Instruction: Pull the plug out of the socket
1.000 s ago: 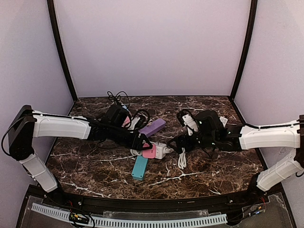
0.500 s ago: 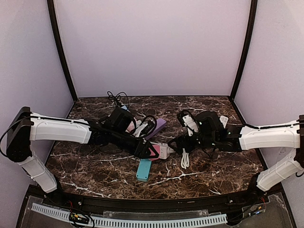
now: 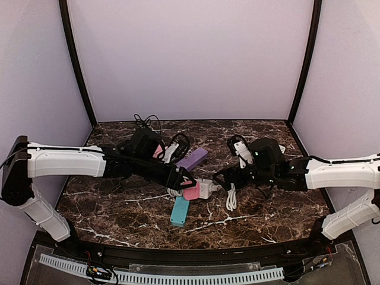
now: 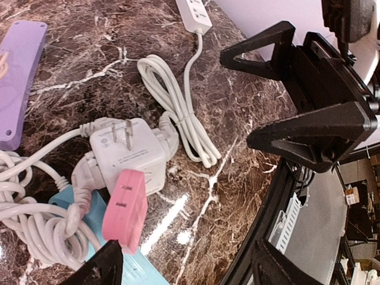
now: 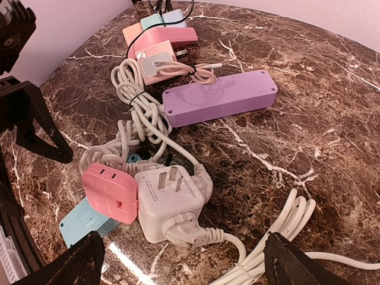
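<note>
A white cube socket (image 5: 169, 199) lies prongs up at the table's middle; it also shows in the top view (image 3: 205, 189) and the left wrist view (image 4: 133, 154). A white plug (image 5: 187, 228) with its cord sits in the cube's near face. A second white plug (image 4: 167, 135) sits in another face. A pink adapter (image 5: 111, 193) is pressed against the cube's side. My left gripper (image 3: 181, 178) is open, just left of the pink adapter (image 4: 124, 205). My right gripper (image 3: 221, 178) is open and empty, just right of the cube.
A blue power strip (image 3: 179, 211) lies under the pink adapter. A purple strip (image 3: 191, 159) lies behind the cluster. Coiled white cable (image 3: 230, 199) lies under my right gripper. More adapters and black cords (image 3: 155, 145) sit at the back left. A white strip (image 3: 240, 149) lies at the back right.
My left gripper dipped toward the cluster, then drew back slightly. The blue strip has shifted a little to the right. My right gripper has moved slightly right.
</note>
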You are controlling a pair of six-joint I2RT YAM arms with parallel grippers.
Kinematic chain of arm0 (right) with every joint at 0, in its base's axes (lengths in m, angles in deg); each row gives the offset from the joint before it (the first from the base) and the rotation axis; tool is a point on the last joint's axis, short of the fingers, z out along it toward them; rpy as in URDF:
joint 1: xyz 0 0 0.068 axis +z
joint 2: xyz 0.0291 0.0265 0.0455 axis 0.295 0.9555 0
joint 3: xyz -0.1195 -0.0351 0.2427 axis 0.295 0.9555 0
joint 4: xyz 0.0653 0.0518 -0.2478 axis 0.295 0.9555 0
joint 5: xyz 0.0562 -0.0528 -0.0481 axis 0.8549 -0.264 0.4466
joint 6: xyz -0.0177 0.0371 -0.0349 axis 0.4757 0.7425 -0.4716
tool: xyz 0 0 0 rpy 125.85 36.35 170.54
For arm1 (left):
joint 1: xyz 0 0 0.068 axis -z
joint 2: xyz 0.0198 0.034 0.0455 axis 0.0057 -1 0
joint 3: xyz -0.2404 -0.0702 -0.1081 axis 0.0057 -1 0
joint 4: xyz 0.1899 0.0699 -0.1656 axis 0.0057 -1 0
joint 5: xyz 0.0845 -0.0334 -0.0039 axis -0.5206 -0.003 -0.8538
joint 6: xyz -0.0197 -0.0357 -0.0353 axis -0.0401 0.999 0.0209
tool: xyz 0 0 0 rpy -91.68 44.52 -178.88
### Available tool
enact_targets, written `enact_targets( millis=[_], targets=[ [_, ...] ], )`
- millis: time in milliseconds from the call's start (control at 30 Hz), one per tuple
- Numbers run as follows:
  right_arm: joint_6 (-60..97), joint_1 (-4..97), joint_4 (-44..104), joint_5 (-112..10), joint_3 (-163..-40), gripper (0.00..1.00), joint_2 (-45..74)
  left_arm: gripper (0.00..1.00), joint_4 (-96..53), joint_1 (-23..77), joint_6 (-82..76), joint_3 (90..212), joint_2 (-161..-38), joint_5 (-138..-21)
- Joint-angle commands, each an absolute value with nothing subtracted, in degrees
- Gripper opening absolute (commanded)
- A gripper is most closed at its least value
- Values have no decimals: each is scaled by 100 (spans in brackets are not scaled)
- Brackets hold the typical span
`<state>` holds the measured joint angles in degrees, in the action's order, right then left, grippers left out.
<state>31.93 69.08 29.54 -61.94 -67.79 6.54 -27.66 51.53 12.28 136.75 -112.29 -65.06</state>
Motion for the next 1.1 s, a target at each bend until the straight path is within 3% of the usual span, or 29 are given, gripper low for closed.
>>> enact_targets(
  millis=[0,433,1067],
  targets=[
    [3307,6901,2872,-6318,-6673,93,555,75,-3043,5051,1450,13748,-11217,-7027],
    [3328,6897,2908,-6320,-6624,92,518,80,-2862,5042,1603,13812,-11641,-6850],
    [3291,6901,2907,-6262,-6730,92,601,80,-2696,5042,1619,14054,-11981,-6344]
  ],
)
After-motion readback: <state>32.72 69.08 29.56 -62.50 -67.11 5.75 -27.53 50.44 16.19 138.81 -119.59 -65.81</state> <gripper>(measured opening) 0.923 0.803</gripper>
